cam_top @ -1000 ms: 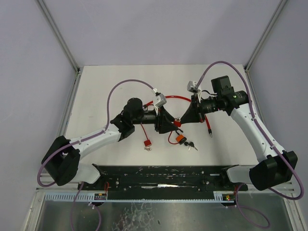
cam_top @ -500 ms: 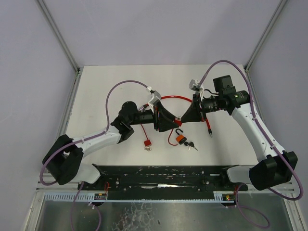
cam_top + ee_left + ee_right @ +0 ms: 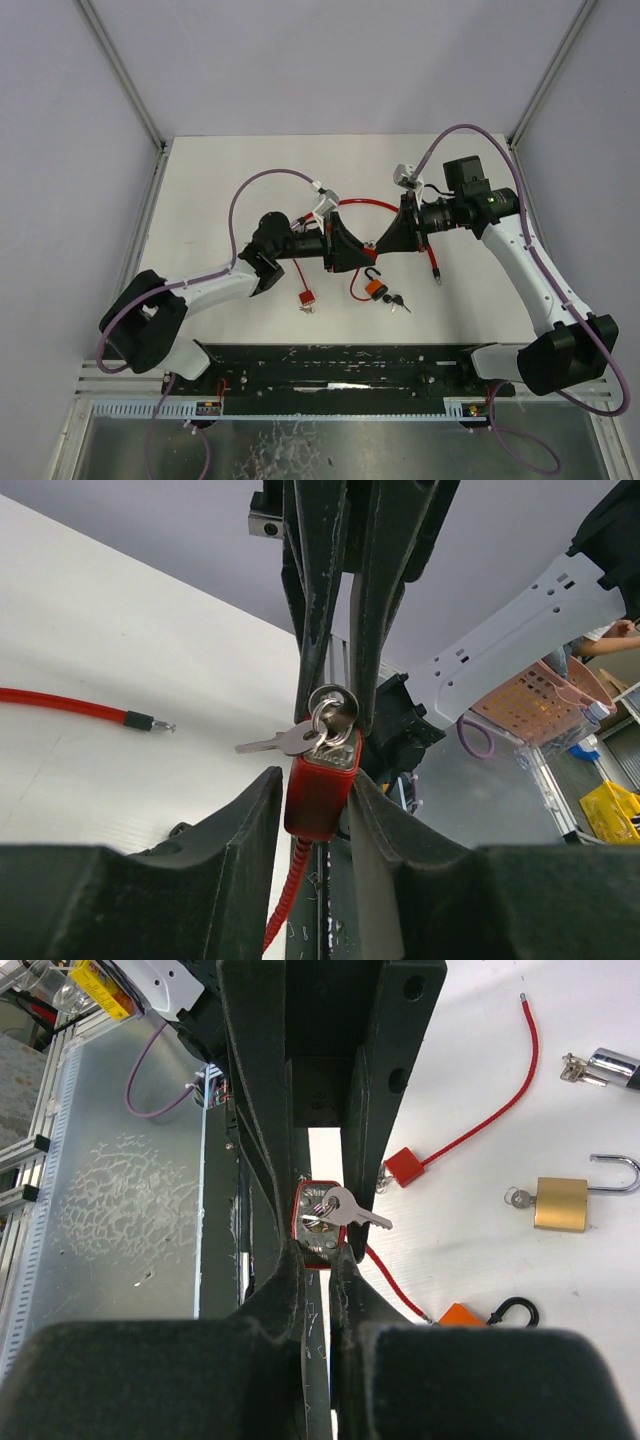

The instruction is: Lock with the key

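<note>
Two pairs of matt black plastic fingers are meeting in the air over the middle of the desk. Coming from the left, the left fingers (image 3: 245, 825), broad wedges with curved inner faces, are hugging the glossy red block-shaped padlock (image 3: 318, 795) on both sides and holding it clear of the desk. The silver metal keys (image 3: 325, 725) are sticking out of the padlock's end on a round ring, with one flat key hanging off sideways. Reaching in from the right, the right fingers (image 3: 275, 1295), long and scuffed, are pressing almost together on those keys.

The smooth white desk (image 3: 200, 200) is sitting between plain pale lilac walls (image 3: 90, 150) with bare metal corner posts.

Around the fingers, other things are lying loose on the desk:
- a small red square padlock (image 3: 305, 298)
- an orange padlock (image 3: 375, 289) with its dark shackle open, and black-headed keys (image 3: 398, 300) just beside it
- a thin red coated cable (image 3: 360, 203), arching behind the fingers and ending in a metal tip
- a brass padlock (image 3: 560, 1203), showing its open steel shackle in the right wrist view

From overhead, the two sets of fingers are hiding most of the held padlock.
</note>
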### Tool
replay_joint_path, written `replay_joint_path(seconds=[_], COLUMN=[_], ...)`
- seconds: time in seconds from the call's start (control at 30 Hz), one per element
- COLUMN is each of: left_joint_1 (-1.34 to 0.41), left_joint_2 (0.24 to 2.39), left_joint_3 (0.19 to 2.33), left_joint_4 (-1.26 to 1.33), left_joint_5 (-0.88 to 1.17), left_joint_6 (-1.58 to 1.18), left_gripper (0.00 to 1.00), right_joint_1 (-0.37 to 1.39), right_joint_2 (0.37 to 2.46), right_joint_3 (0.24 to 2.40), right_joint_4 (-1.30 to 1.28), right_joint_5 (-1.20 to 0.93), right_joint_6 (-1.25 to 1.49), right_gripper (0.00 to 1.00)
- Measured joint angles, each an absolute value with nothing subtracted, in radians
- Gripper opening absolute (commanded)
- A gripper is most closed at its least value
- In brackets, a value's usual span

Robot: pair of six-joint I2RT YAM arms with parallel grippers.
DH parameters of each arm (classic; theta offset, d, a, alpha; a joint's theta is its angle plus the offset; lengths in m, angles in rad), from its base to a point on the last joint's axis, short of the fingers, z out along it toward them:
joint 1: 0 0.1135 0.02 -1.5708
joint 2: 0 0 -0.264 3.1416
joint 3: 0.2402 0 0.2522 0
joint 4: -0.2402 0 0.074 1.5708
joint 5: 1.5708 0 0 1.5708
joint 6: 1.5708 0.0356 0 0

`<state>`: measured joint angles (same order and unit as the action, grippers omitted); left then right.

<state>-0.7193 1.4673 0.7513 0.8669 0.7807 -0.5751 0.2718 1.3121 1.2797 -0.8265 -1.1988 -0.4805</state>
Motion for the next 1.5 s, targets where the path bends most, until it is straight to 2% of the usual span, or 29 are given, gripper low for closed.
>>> replay_joint_path(seconds=[0.33,0.5,0.6,0.7,0.83,0.93,1.17,1.33,1.5], left_joint_1=[-0.719,-0.719,-0.719,-0.719,-0.719,-0.719,-0.719,-0.723,-0.741], left_joint_2=[1.484,1.491,1.497,1.502,1.502,1.499,1.47,1.468,1.468], left_joint_3=[0.757,0.758,0.763,0.768,0.775,0.786,0.838,0.912,0.985], left_joint_4=[0.891,0.901,0.908,0.908,0.888,0.826,0.552,0.366,0.199], left_joint_5=[0.799,0.817,0.832,0.839,0.839,0.842,0.846,0.85,0.849], left_joint_6=[-0.602,-0.609,-0.609,-0.609,-0.586,-0.541,-0.358,-0.228,-0.095], left_gripper=[0.31,0.01,0.0,0.0,0.0,0.0,0.0,0.0,0.0], right_joint_1=[0.272,0.272,0.268,0.267,0.267,0.265,0.234,0.233,0.233], right_joint_2=[1.312,1.312,1.312,1.312,1.312,1.313,1.334,1.343,1.394], right_joint_3=[1.267,1.263,1.262,1.262,1.262,1.267,1.379,1.425,1.454], right_joint_4=[-0.825,-0.825,-0.827,-0.827,-0.832,-0.85,-1.01,-1.185,-1.344], right_joint_5=[-1.198,-1.198,-1.203,-1.203,-1.198,-1.191,-1.159,-1.146,-1.142], right_joint_6=[-0.48,-0.478,-0.476,-0.476,-0.48,-0.506,-0.714,-1.076,-1.427], right_gripper=[0.0,0.0,0.02,0.15,0.42,0.53,0.58,0.68,0.69])
